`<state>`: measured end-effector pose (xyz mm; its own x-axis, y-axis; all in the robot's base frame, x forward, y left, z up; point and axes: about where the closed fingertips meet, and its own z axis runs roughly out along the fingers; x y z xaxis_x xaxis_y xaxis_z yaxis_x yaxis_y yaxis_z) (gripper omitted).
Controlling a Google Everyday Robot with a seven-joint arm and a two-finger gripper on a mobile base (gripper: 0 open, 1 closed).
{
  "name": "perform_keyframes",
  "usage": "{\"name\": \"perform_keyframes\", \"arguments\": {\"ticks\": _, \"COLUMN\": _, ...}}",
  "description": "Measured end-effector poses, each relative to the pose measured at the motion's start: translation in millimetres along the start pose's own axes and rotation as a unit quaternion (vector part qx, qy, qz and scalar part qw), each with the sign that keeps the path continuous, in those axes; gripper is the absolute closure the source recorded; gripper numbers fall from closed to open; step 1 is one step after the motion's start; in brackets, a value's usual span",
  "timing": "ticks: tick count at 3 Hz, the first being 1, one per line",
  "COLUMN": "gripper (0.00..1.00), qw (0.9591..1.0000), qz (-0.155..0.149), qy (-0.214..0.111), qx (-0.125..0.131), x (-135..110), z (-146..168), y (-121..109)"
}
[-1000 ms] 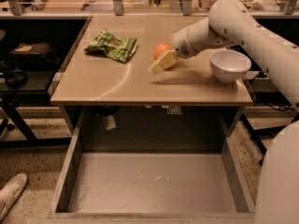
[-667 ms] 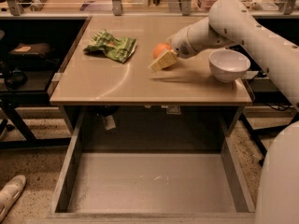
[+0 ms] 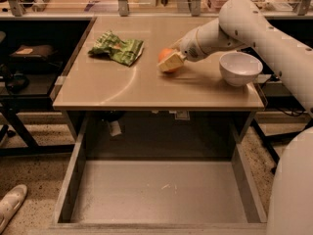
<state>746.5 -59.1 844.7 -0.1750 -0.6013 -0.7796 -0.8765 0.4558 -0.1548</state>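
Observation:
An orange [image 3: 164,56] rests on the tan tabletop [image 3: 146,82], a little right of centre. My gripper [image 3: 171,62] is down at the orange, its pale yellow tip covering the fruit's front right side. The white arm reaches in from the upper right. A crumpled green chip bag [image 3: 117,47] lies to the left of the orange. To the right of the gripper, near the table's right edge, stands a white bowl [image 3: 239,67].
Below the table's front edge an open grey drawer [image 3: 156,190] is pulled out, with nothing inside. Dark shelving [image 3: 29,58] stands to the left. A white shoe [image 3: 12,202] lies on the floor at bottom left. Clutter lines the back counter.

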Motion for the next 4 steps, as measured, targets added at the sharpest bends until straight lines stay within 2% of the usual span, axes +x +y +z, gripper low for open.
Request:
{"name": "perform_keyframes", "arguments": {"ticks": 1, "gripper": 0.88, "qw": 1.0, "qz": 0.0, "qy": 0.0, "qx": 0.0, "x": 0.0, "z": 0.0, "y": 0.0}}
{"name": "perform_keyframes", "arguments": {"ticks": 2, "gripper": 1.0, "qw": 0.9999, "qz": -0.009, "qy": 0.0, "qx": -0.005, "x": -0.2, "z": 3.1, "y": 8.1}}
{"name": "perform_keyframes", "arguments": {"ticks": 3, "gripper": 1.0, "qw": 0.9993, "qz": -0.037, "qy": -0.012, "qx": -0.003, "x": -8.9, "z": -11.8, "y": 30.5}}
{"name": "perform_keyframes", "arguments": {"ticks": 4, "gripper": 1.0, "qw": 0.9968, "qz": -0.077, "qy": -0.023, "qx": 0.002, "x": -17.5, "z": -42.3, "y": 68.1}}
